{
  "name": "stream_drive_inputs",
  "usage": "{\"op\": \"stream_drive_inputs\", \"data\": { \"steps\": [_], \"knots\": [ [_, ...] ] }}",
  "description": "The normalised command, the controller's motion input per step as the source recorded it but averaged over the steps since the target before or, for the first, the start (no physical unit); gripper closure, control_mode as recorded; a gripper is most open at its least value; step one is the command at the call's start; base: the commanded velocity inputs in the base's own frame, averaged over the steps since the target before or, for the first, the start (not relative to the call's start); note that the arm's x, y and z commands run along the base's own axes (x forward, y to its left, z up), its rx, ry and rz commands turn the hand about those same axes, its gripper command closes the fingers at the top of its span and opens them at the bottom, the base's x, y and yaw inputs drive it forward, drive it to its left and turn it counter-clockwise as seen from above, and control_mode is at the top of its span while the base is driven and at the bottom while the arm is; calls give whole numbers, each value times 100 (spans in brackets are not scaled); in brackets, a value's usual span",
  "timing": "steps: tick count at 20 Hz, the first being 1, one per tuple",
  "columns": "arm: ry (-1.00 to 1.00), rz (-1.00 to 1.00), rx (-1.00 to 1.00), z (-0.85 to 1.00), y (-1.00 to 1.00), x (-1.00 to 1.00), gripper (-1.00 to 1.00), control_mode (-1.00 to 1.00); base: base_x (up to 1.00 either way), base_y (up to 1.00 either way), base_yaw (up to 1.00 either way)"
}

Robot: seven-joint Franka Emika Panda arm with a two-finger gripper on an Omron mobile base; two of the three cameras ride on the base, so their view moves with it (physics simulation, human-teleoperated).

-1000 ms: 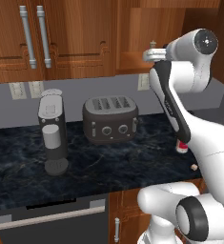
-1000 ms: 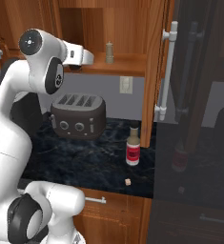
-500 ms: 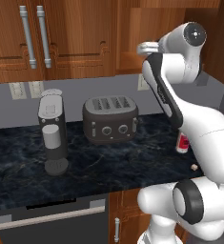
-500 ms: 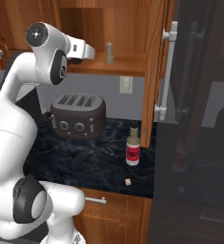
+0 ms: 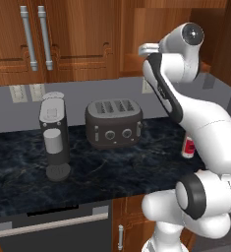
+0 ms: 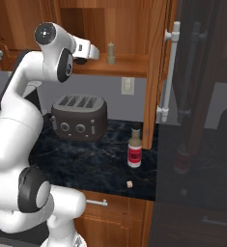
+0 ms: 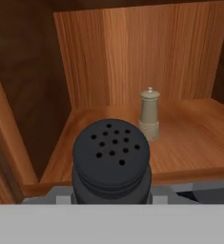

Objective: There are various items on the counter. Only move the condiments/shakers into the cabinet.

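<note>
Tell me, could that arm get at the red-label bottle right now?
Probably not at once: the end effector is up at the cabinet, gripping a black shaker. The bottle itself stands unobstructed on the counter.

On the counter, the coffee machine stood left of the toaster and the bottle right of it, while the tan shaker stood in the cabinet above.

1. You're looking at a black shaker with a top dotted by small dark holes.
2. A pale tan shaker is standing out against the reddish-brown, grained cabinet.
3. The bottle is showing a red label and dark cap.
4. The counter is gleaming black with pale veins.
5. The toaster is showing dark grey.
</note>
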Motion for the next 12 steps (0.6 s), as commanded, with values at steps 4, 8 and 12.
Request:
{"op": "stream_drive_inputs", "data": {
  "steps": [4,8,12],
  "knots": [
    [0,0,0,-15,0,26,100,-100,0,0,0],
    [0,0,0,-5,0,26,100,-100,0,0,0],
    [0,0,0,-1,0,28,100,-100,0,0,0]
  ]
}}
